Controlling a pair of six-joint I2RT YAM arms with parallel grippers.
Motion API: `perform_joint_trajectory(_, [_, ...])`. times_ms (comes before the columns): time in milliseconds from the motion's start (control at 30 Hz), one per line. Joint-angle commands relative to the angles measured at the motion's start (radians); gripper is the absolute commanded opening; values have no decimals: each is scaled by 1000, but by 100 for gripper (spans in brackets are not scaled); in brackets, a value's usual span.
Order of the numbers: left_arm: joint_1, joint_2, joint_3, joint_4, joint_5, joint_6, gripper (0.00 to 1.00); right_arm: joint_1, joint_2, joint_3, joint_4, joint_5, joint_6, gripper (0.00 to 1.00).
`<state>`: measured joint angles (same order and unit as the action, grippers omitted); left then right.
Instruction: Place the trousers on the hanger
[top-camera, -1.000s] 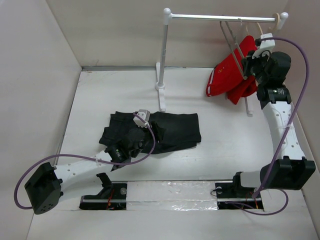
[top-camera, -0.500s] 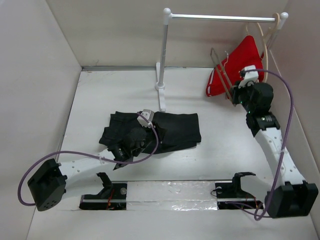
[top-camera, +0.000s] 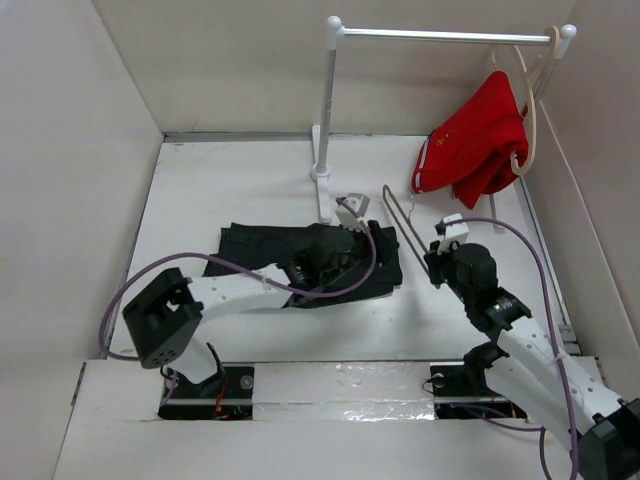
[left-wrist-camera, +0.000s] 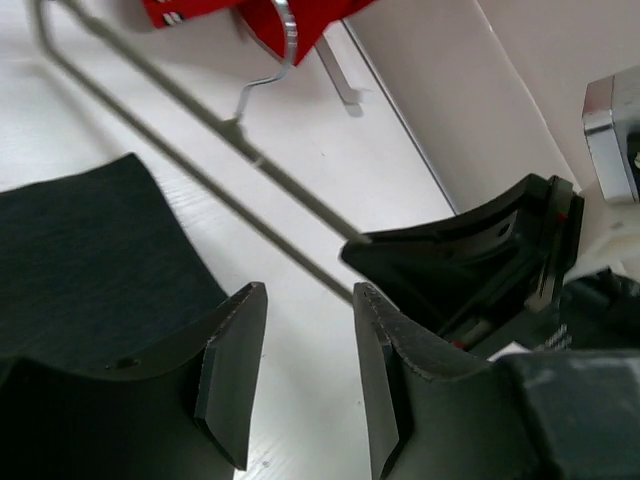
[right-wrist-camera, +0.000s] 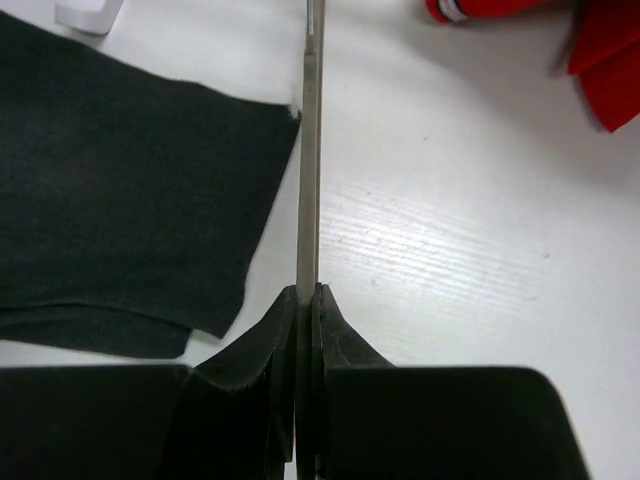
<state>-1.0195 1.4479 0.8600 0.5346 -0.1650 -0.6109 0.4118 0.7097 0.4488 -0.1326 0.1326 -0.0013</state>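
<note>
Moved: right gripper (right-wrist-camera: 306, 295), clamped on hanger (right-wrist-camera: 310, 150), down from rail (top-camera: 440, 35) to bench (top-camera: 230, 180); left gripper (left-wrist-camera: 308, 300) across to right end of trousers (top-camera: 250, 245), jaws apart, empty. Trousers: flat, mid-bench; hanger just beside right edge. Behind: rack post (top-camera: 325, 110). Farthest: red garment (top-camera: 480, 140) on cream hanger (top-camera: 527, 110).

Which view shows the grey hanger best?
Left wrist: the hanger shows close up, both wire bars and the hook. Top external shows it small, beside the trousers, held by the right end effector. Right wrist sees it edge-on, one thin clamped line.
</note>
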Motion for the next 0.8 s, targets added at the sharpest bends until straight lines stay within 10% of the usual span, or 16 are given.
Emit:
perform_joint_trajectory(0, [-34, 97, 128, 28, -25, -9, 38, 77, -38, -11, 60, 127, 81, 0])
perform_joint_trajectory(767, [-34, 466, 398, -33, -4, -104, 40, 288, -6, -113, 194, 311, 150, 0])
